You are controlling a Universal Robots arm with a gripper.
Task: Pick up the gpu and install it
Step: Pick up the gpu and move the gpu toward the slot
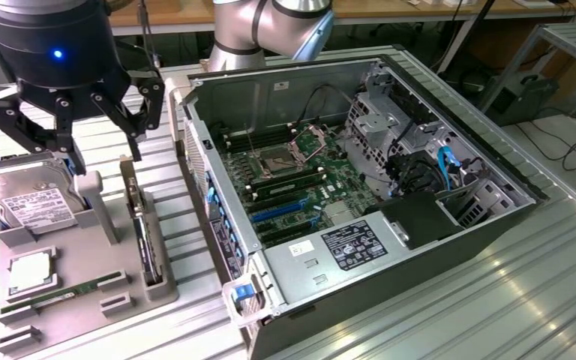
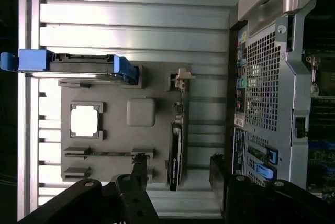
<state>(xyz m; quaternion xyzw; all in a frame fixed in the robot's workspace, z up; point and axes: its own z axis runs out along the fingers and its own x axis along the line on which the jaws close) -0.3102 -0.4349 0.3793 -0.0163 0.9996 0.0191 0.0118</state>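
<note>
The gripper (image 1: pixel 106 154) hangs with its jaws spread wide and nothing between them, clear of everything below. Reading the exterior view as a clock face, it sits at ten o'clock, above the far end of a grey tray (image 1: pixel 88 259) that fills the eight o'clock corner.

The gpu (image 1: pixel 146 234) stands on edge in a slot along the tray's three o'clock side, just beside the case (image 1: pixel 468 247), with its pale bracket at the far end, near the fingertips. From the wrist view the gpu (image 2: pixel 175 153) lies in line with the gap between the two dark fingers (image 2: pixel 138 174), untouched.

On the same tray, a drive (image 1: pixel 33 199) with a white label stands at the gpu's nine o'clock, in a blue-handled holder. A square chip (image 1: pixel 30 271) lies towards seven o'clock of the drive, and a green memory stick (image 1: pixel 63 294) lies below that.

The case lies open on its side at the centre, showing the motherboard (image 1: pixel 288 187). Everything rests on a ribbed metal table (image 1: pixel 528 300).
</note>
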